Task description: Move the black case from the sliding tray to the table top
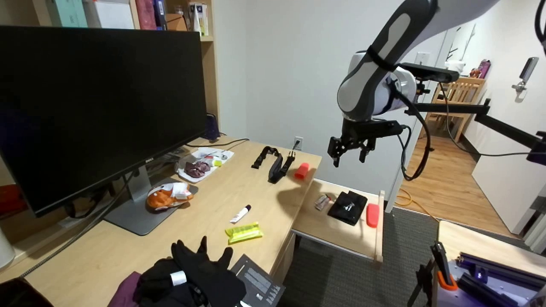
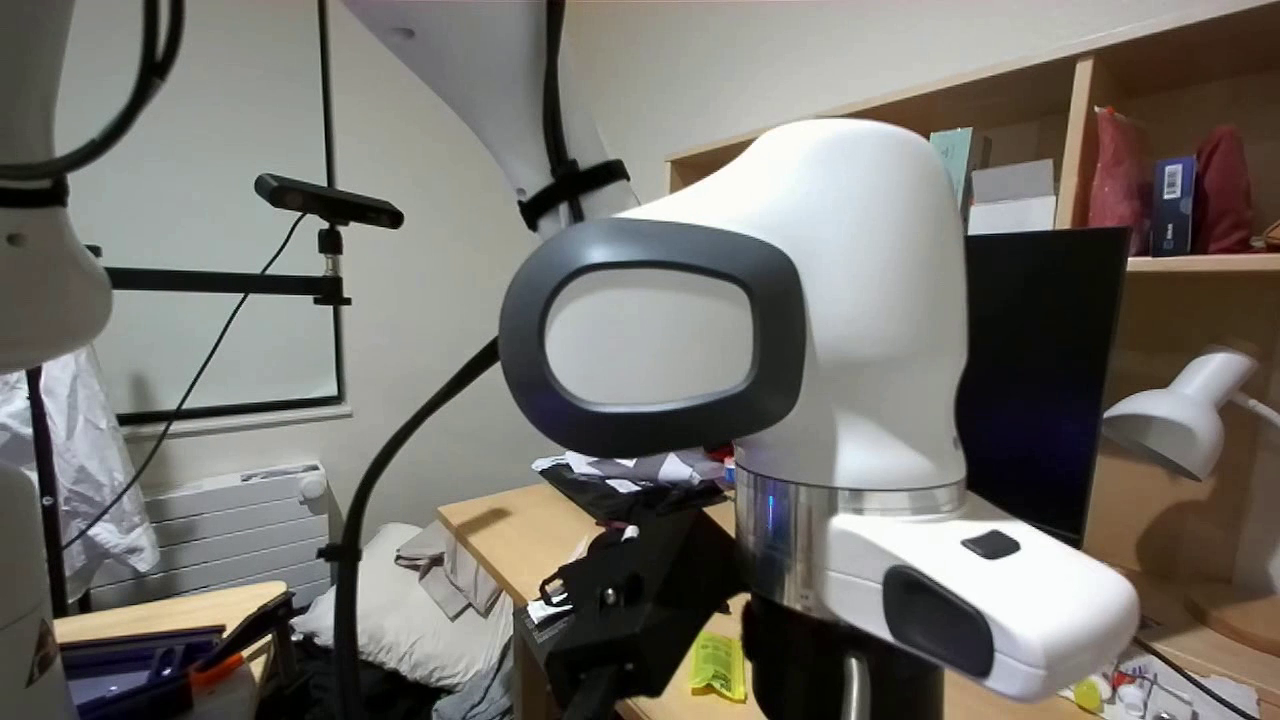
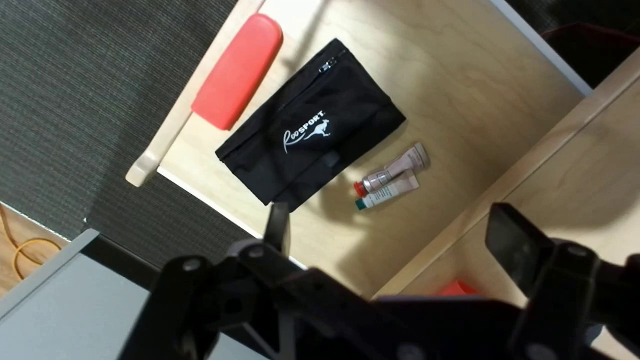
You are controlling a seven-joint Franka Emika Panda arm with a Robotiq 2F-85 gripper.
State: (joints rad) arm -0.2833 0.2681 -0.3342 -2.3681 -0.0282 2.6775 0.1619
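While your gripper (image 1: 349, 158) hangs higher than the sliding tray (image 3: 465, 110), its jaws stand wide apart — the black case (image 3: 320, 145) lies flat on that tray, printed side up. You also have two small tubes (image 3: 397, 167) lying on the tray, side by side, and a red oblong piece (image 3: 240, 72) along the tray's outer edge — the table top (image 1: 247, 187) stands beside the tray, higher up.

Upper centre in the wrist view, the case (image 3: 310, 127) is black, printed in white; upper left, a slim object (image 3: 239, 72) is coral red, the carpet (image 3: 85, 90) ribbed dark grey. The sliding tray (image 3: 450, 100) has pale wood grain. Lower centre in an exterior view, a packet (image 1: 244, 233) is yellow.
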